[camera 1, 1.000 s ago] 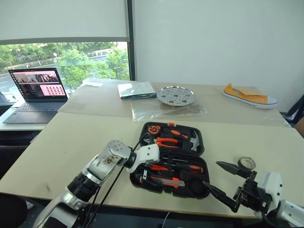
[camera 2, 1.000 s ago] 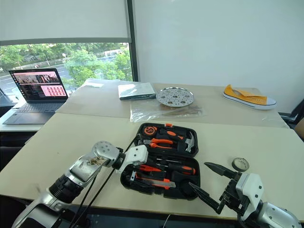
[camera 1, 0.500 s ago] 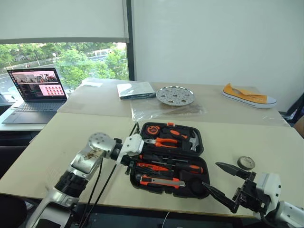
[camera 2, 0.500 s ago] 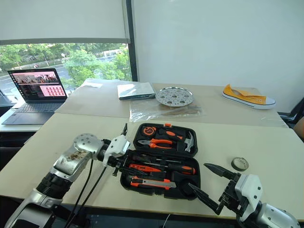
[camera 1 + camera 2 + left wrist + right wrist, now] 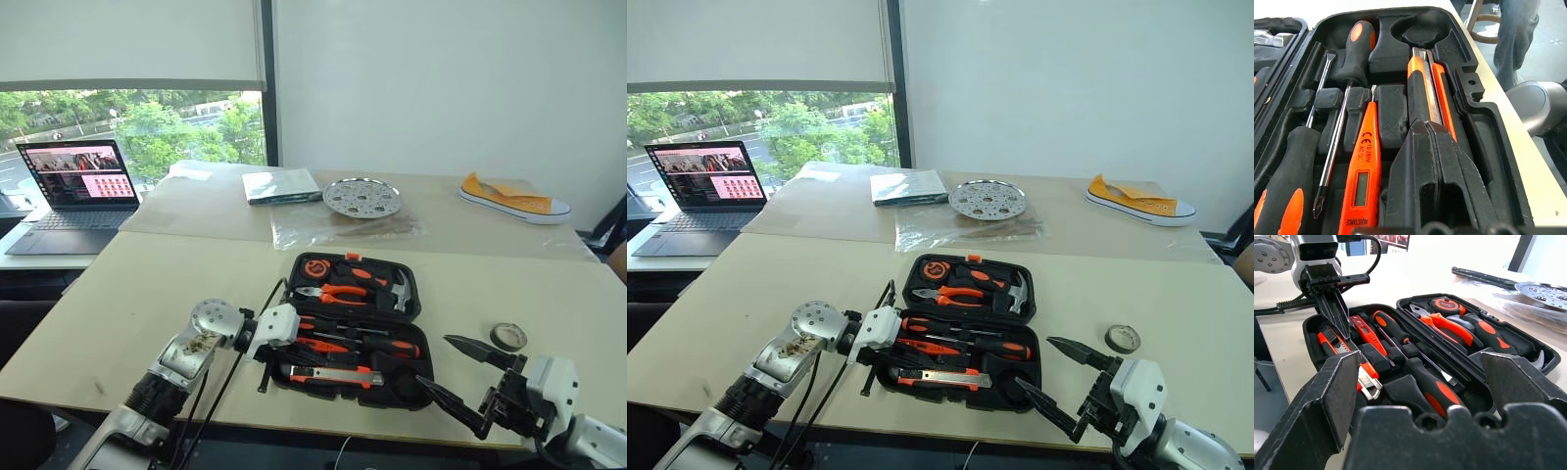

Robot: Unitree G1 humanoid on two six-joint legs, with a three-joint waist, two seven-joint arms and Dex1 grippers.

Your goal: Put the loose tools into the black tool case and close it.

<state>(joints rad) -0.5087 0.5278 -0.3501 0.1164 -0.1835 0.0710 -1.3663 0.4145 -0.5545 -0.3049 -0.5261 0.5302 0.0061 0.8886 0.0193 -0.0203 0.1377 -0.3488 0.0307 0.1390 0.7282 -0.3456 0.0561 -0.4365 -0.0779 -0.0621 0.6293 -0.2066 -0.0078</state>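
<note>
One small dark tape roll [image 5: 508,337] lay near the table's right edge (outside the open black plastic tool case [image 5: 355,328]); closing now would strand it. Left fingers [image 5: 1337,308] were pinched empty, right fingers [image 5: 460,377] wide.

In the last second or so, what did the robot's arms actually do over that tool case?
The left gripper drew back from over the black tool case toward its near left edge and shut its fingers on nothing. The right gripper stayed open in place, and the tape roll stayed on the table beside the open case.
</note>
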